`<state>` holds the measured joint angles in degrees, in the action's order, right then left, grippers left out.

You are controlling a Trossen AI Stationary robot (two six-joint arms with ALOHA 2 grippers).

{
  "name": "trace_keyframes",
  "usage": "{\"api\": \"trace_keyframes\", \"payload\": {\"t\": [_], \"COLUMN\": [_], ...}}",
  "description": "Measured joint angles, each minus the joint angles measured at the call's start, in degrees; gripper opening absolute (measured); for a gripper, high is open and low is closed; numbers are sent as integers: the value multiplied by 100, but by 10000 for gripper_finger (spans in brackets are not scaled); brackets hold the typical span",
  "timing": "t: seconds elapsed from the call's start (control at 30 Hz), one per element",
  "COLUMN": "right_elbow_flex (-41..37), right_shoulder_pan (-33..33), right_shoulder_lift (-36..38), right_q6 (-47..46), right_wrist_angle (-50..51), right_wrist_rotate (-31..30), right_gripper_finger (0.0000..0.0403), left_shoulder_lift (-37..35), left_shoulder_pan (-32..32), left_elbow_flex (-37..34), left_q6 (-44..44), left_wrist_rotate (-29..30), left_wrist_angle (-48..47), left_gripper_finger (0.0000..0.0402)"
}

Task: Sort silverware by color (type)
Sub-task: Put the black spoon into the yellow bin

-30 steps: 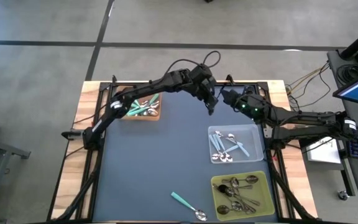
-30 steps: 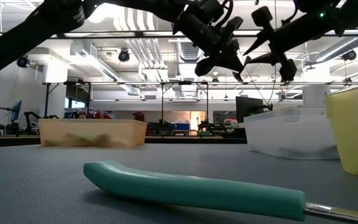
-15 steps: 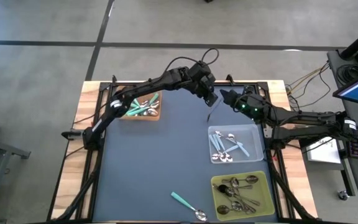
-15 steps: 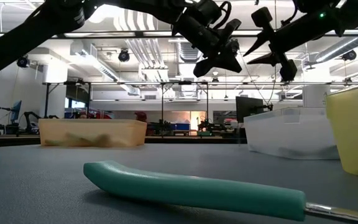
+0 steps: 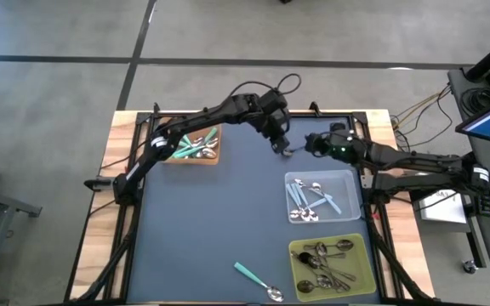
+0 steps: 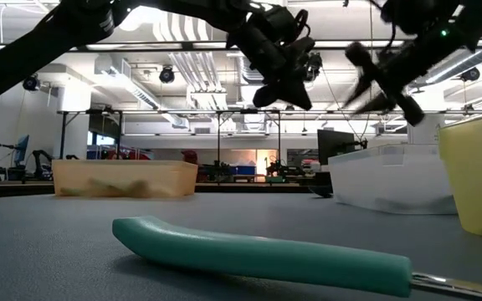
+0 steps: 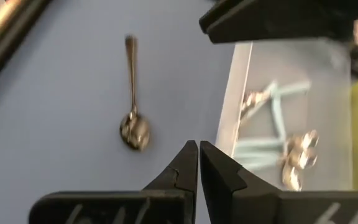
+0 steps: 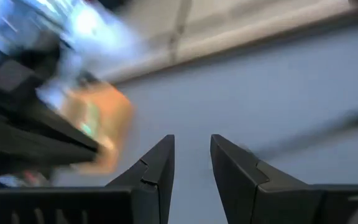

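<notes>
A plain metal spoon point(image 7: 131, 93) lies flat on the dark mat, just beyond the clear bin point(image 7: 291, 62). In the high view it shows as a small glint point(image 5: 286, 152) between the two grippers. My left gripper point(image 7: 198, 146) hovers above it, shut and empty, at the far middle of the table point(image 5: 278, 144). My right gripper point(image 8: 191, 146) hangs facing it from the right point(image 5: 310, 140), open with nothing between its fingers. A teal-handled spoon point(image 5: 258, 282) lies near the table's front edge.
A brown tray point(image 5: 213, 158) at the far left holds teal-handled spoons. The clear bin point(image 5: 347, 178) on the right holds light-blue ones. A yellow-green bin point(image 5: 360, 246) at the near right holds metal ones. The dark mat's middle is bare.
My right gripper has tipped its fingers downward and sunk a little; it is blurred in the low view. My left gripper has turned at the wrist and shifted slightly toward the table's left. Neither has opened or shut.
</notes>
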<state>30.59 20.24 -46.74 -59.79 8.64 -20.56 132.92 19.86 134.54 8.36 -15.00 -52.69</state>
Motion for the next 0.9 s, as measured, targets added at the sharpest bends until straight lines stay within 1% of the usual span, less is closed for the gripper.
{"api": "trace_keyframes", "payload": {"t": [0.07,0.17,0.23,0.3,0.37,0.43,0.57,0.67,0.8,0.9], "right_elbow_flex": [-2,-2,2,109,334,629,1319,1732,2116,2334], "right_shoulder_pan": [157,336,434,539,662,808,1129,1343,1550,1688], "right_shoulder_lift": [-35,-70,-68,-72,-132,-255,-780,-1329,-2111,-2544], "right_q6": [42,348,569,791,1109,1459,2319,3035,3841,4301], "right_wrist_angle": [481,710,708,910,1230,1760,3000,3648,4128,4158], "right_wrist_rotate": [428,776,911,976,1008,1006,1006,1050,1058,1197], "right_gripper_finger": [95,95,95,95,95,95,95,95,95,95], "left_shoulder_lift": [0,0,0,0,0,-9,-52,-117,-370,-607], "left_shoulder_pan": [-6,-11,-20,-28,-28,-28,-30,-35,-35,-37], "left_elbow_flex": [0,-2,-7,-7,-7,-9,-9,-9,-11,-20], "left_q6": [-198,-503,-657,-740,-776,-787,-775,-751,-822,-858], "left_wrist_rotate": [0,0,0,0,-2,-13,-17,-18,31,415], "left_wrist_angle": [-265,-630,-789,-859,-876,-857,-828,-893,-1406,-1942], "left_gripper_finger": [0,0,0,0,0,0,0,0,0,0]}}
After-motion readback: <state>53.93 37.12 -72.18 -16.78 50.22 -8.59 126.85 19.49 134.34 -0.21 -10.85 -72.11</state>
